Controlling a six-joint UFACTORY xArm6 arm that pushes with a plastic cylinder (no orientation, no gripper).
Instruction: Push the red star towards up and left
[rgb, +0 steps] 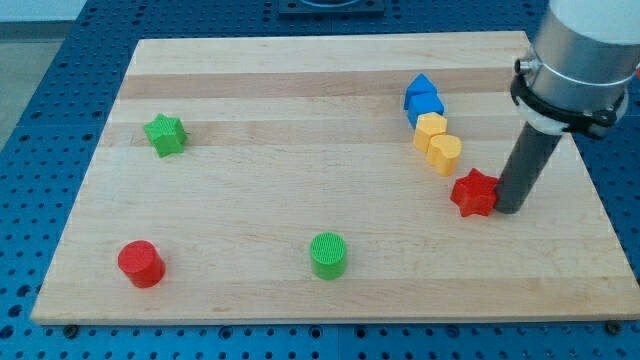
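The red star (474, 193) sat at the bench's (300, 100) right side, touching my tip (507, 209) just to its right and slightly below. I had no hand there, only a bare rod holding nothing. Up-left, two yellow blocks (438, 142) and two blue blocks (423, 98) stood close in the path. The green star (165, 134), green cylinder (327, 255) and red cylinder (140, 263) lay well apart.

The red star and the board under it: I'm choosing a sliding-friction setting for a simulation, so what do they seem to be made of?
The red star looks like matte moulded or printed plastic: even, saturated colour, no grain, barely any shine. The board looks like light wood with a smooth, perhaps lightly sealed finish: lengthwise grain and joined strips in slightly different tones show. My tip sits just at the star's right side; the rod looks dark and matte, material unclear.
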